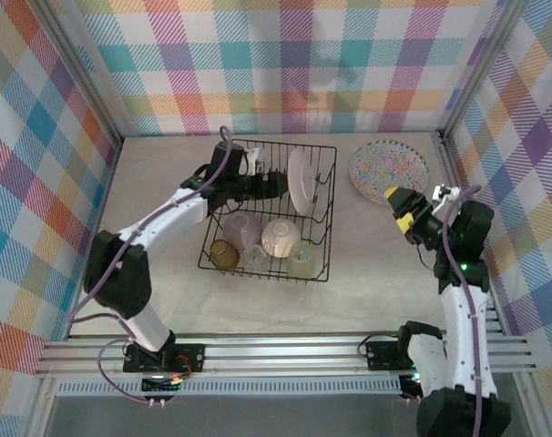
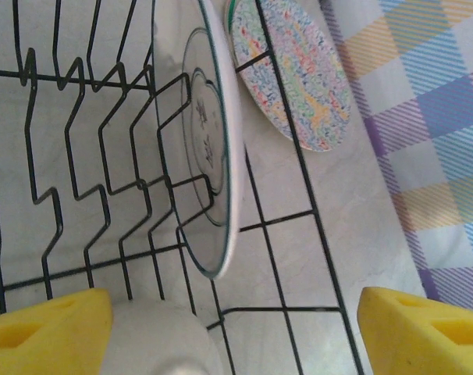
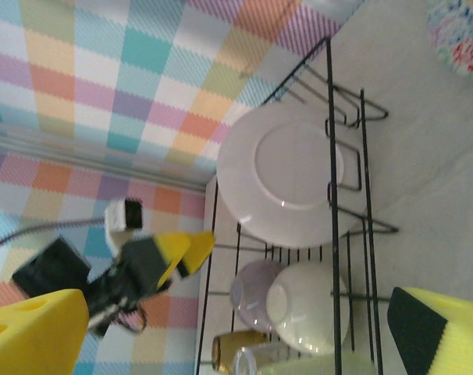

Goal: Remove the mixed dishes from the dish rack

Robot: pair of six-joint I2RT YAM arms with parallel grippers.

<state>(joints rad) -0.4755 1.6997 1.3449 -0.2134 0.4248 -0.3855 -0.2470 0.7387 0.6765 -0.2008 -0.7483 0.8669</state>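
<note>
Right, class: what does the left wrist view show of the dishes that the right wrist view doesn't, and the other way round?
Left wrist, not right wrist: the green-ringed face of the racked plate, seen nearly edge-on.
Right wrist, not left wrist: that plate's plain white back, plus an amber cup and a lilac cup.
Both: the plate standing upright in the black wire rack, and the speckled plate lying on the table outside it.
</note>
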